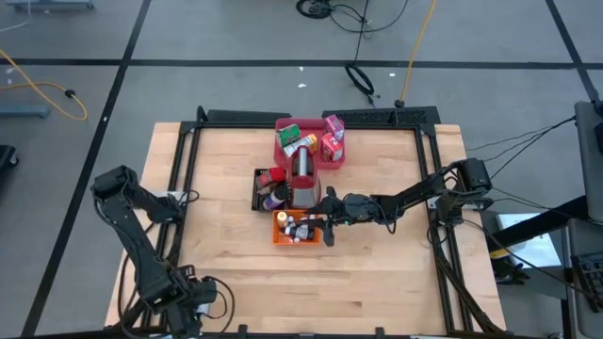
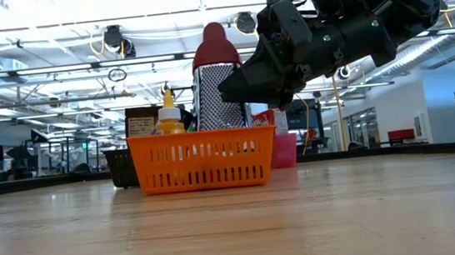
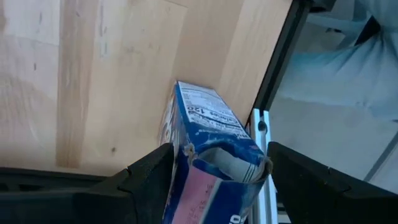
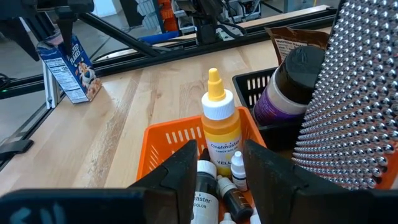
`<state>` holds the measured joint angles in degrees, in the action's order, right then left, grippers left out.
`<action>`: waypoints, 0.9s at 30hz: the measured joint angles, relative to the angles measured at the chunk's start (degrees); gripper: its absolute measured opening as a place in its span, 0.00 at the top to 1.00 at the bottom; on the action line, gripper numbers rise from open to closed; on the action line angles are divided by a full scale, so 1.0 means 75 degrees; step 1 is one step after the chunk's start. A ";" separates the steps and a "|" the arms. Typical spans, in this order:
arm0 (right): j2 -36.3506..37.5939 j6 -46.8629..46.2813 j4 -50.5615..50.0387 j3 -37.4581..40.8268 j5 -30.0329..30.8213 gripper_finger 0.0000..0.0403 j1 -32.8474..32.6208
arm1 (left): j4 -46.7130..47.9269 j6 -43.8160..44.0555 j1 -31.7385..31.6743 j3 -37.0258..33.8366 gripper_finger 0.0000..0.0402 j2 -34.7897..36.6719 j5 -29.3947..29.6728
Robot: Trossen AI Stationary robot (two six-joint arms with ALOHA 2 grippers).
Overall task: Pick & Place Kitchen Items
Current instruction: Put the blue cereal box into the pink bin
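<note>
A blue carton with a torn-open top is at the table's near-left corner, beside the black rail, with my left gripper part open around it. From across the table it shows as the blue carton under the left gripper. My right gripper hovers open, nearly level, over the right end of the orange basket. That basket holds a yellow squeeze bottle and several small dark bottles. Nothing is between the right fingers. My left gripper has the carton's open top end between its two open fingers, one by each side wall. The fingers come from above, pointing steeply down. The carton stands on the table below them.
A tall silver grater with a red top stands just behind the orange basket. A black basket with dark jars sits to its left, and a pink tray with cartons lies farther back. Bare wood lies across the near half.
</note>
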<state>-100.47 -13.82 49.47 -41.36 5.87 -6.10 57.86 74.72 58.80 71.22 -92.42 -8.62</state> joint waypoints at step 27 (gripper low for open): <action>0.0000 0.0007 -0.0003 0.0000 0.0000 0.72 0.0000 | 0.0284 0.0210 -0.0275 -0.0114 0.94 0.0076 0.0140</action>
<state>-100.47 -13.77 49.45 -41.36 5.87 -6.10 59.99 76.29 56.73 70.37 -91.85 -7.58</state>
